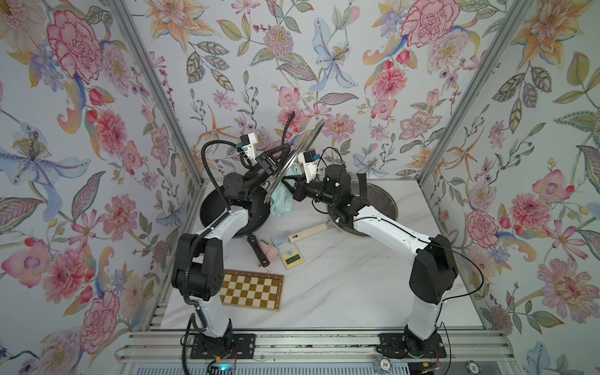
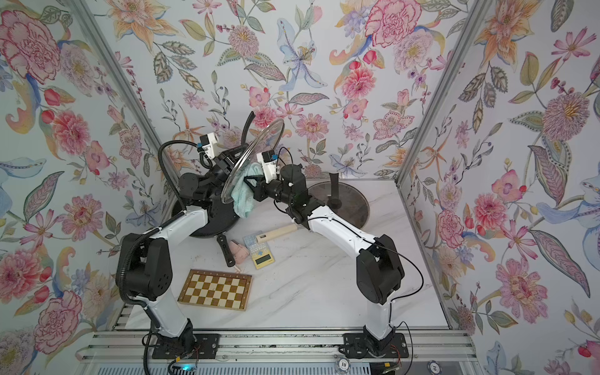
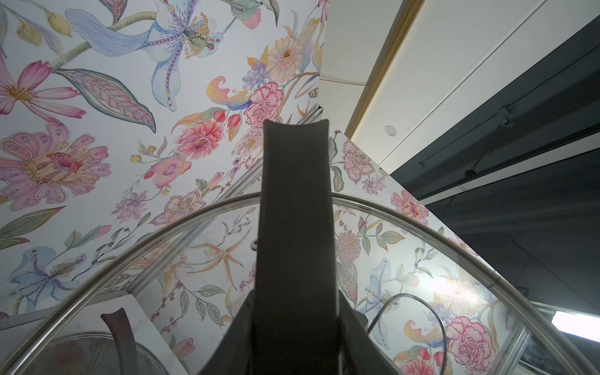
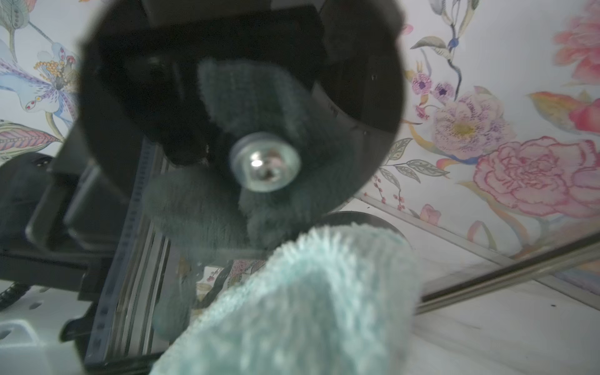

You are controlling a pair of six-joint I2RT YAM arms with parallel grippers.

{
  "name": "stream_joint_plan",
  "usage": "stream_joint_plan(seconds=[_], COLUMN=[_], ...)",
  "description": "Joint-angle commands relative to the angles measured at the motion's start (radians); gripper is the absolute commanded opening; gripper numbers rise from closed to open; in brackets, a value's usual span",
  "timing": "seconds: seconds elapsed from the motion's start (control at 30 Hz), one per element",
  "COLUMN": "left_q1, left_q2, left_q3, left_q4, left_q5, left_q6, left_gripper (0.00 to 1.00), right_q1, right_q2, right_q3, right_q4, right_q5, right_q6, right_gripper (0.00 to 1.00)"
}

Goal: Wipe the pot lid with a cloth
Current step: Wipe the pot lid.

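Nearest on the desk [image 1: 341, 285], lying flat and clear of the work: a chessboard [image 1: 250, 290]. Just beyond, bunched together: a yellow calculator [image 1: 292, 256], a small pink item [image 1: 272, 251] and the handle of a black pan [image 1: 256, 224].

Above that pan, held on edge and tilted: the pot lid [image 2: 256, 146], gripped by its dark strap handle [image 3: 295, 227] in the left jaws, clamped on it. On the lid's inner side, bunched against or just off the glass near the centre screw [image 4: 264, 165]: the cloth [image 2: 243, 191], pinched in the right jaws, closed tight on it, with a long tail hanging toward the pan.

Farther back on the right, resting on a pale-handled pan [image 1: 308, 232]: another glass lid [image 1: 383, 201].

Judged mid-wipe. Risks from here:
- Twisting the lid round in the strap grip by pushing too hard off-centre.
- Knocking the steel rim [image 3: 389, 208] with the right wrist camera [image 1: 308, 165], sitting very close.
- Snagging the cloth on the screw and dragging it out of the pinch.
- Dropping the lid onto the pan through any loosening on the left.
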Motion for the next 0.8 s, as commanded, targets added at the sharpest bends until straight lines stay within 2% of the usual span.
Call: stream_joint_plan(seconds=[0.0, 0.17, 0.27, 0.4, 0.57, 0.77], left_q1=[-0.035, -0.034, -0.035, -0.035, -0.033, -0.033], left_q2=[0.01, -0.001, -0.01, -0.013, 0.003, 0.03], left_q3=[0.021, -0.011, -0.022, -0.031, -0.02, 0.007], left_q4=[0.174, 0.199, 0.195, 0.191, 0.183, 0.169], left_q5=[-0.023, -0.023, -0.01, 0.0, -0.016, -0.028], left_q6=[-0.069, -0.083, -0.08, -0.077, -0.075, -0.073], left_gripper=[0.0, 0.0, 0.0, 0.0, 0.0, 0.0], right_q1=[0.0, -0.082, -0.149, -0.18, -0.14, -0.003], right_q2=[-0.044, -0.03, -0.034, -0.042, -0.041, -0.053], right_q3=[0.105, 0.137, 0.114, 0.076, 0.075, 0.1], right_q4=[0.086, 0.158, 0.192, 0.197, 0.136, -0.003], right_q5=[0.011, 0.112, 0.131, 0.16, 0.124, 0.01], right_q6=[-0.025, 0.033, 0.066, 0.077, 0.048, -0.107], right_gripper=[0.0, 0.0, 0.0, 0.0, 0.0, 0.0])
